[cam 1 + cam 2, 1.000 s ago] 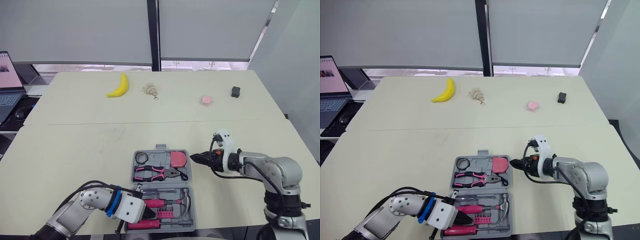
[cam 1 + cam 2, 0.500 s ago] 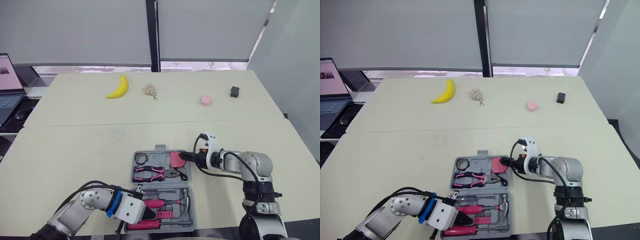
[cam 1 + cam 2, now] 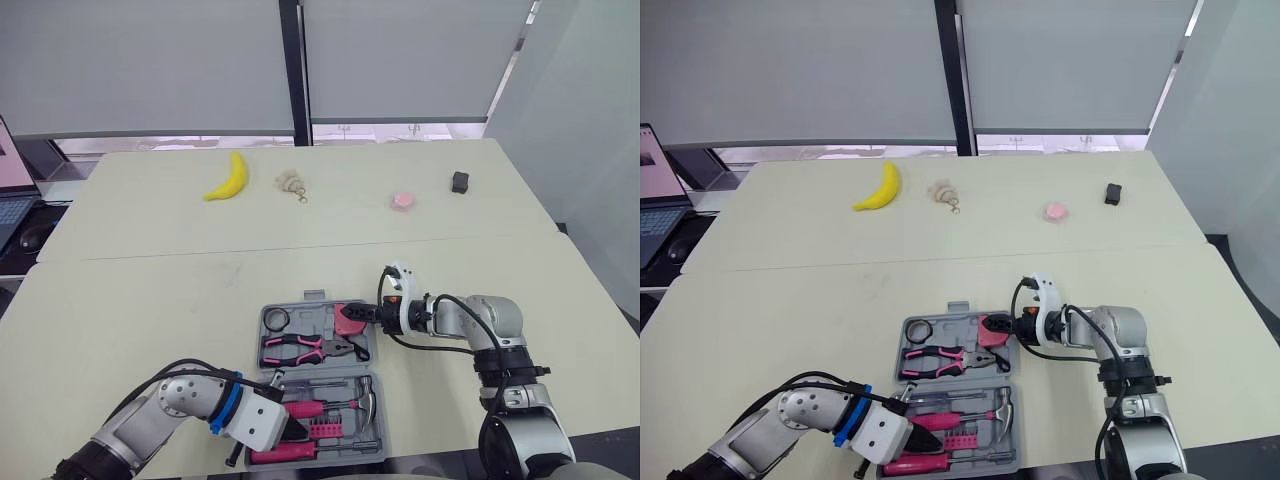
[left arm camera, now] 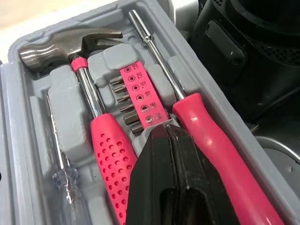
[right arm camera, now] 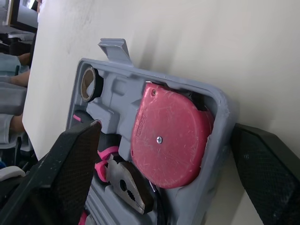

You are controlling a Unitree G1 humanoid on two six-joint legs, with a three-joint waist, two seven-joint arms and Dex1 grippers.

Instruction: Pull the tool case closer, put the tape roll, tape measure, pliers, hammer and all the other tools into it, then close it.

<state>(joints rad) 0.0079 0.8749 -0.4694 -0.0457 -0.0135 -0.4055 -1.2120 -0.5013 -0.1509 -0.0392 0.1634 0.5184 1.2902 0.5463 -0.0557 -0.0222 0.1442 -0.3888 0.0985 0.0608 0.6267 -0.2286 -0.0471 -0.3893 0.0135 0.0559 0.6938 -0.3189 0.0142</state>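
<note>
The grey tool case lies open near the table's front edge. Its far half holds the tape roll, the pink-handled pliers and the red tape measure. The near half holds the hammer, a pink screwdriver and a strip of bits. My right gripper is open, its fingers straddling the case's right rim beside the tape measure. My left gripper is shut, its tip resting in the near half between the hammer handle and the screwdriver.
Across the table's seam at the back lie a banana, a small beige keychain, a pink round object and a small black object. A laptop sits off the far left. Bare table surrounds the case.
My right gripper has moved left from the open table to the case's right rim by the tape measure. The left gripper has stayed put. The camera has shifted slightly.
</note>
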